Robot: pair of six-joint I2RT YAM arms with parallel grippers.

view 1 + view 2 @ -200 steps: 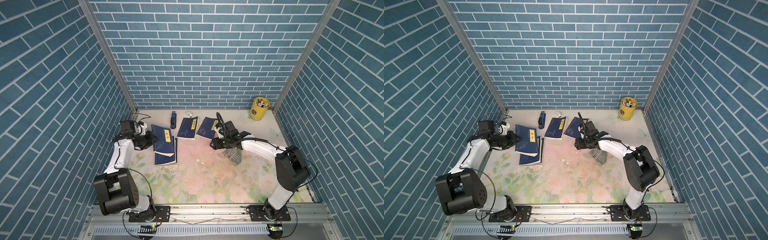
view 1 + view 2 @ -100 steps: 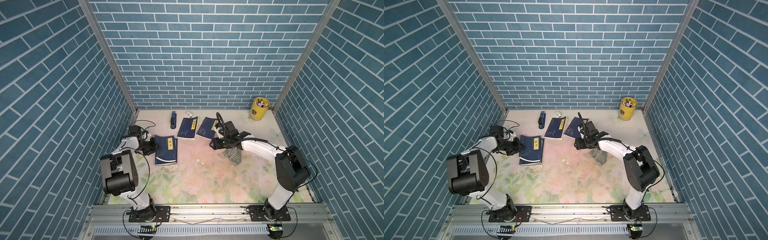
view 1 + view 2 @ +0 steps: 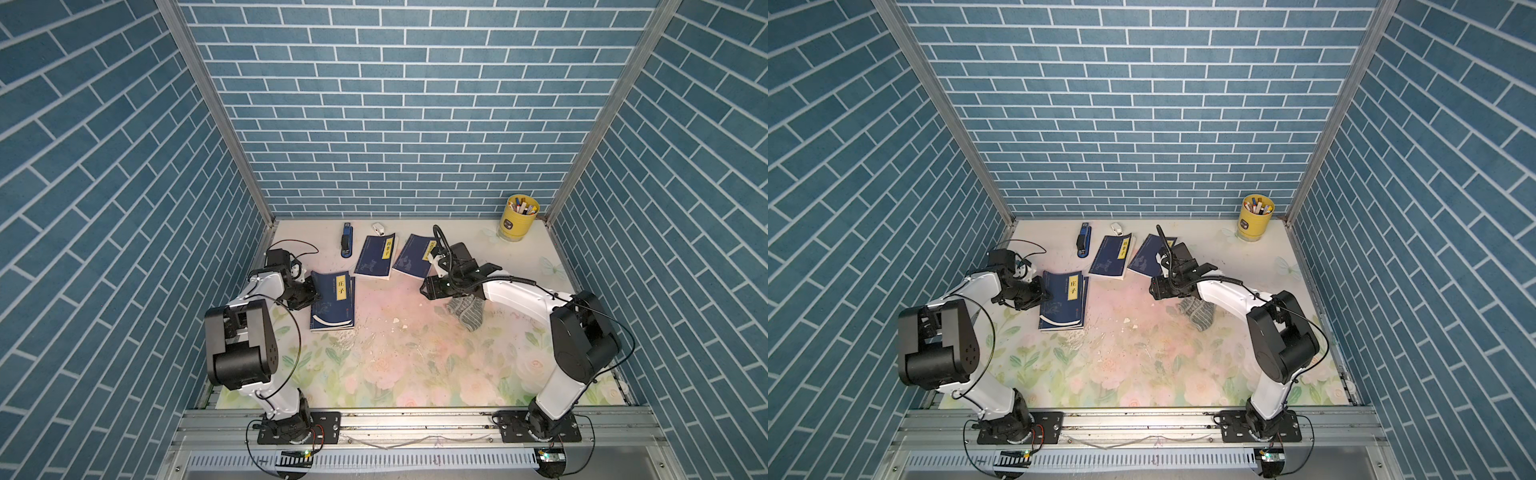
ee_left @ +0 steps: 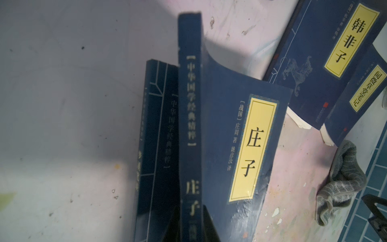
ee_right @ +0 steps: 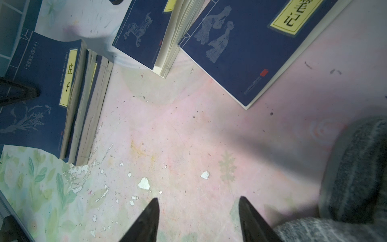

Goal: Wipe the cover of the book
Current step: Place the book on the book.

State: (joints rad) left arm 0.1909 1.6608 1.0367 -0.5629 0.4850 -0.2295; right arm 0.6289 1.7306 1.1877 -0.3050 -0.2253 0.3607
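The book (image 3: 332, 300) is held closed near the left edge of the table (image 3: 415, 374). The left gripper (image 3: 313, 296) is pinched tight on its spine side, setting it down on the stack of books. No wiping yet. The striped cloth (image 3: 467, 312) lies loose right of centre, just beside the right gripper (image 5: 198, 198), whose fingers are spread and empty. Next, I'd say, that gripper must drop onto the cloth, nip it and carry it across to the cover.
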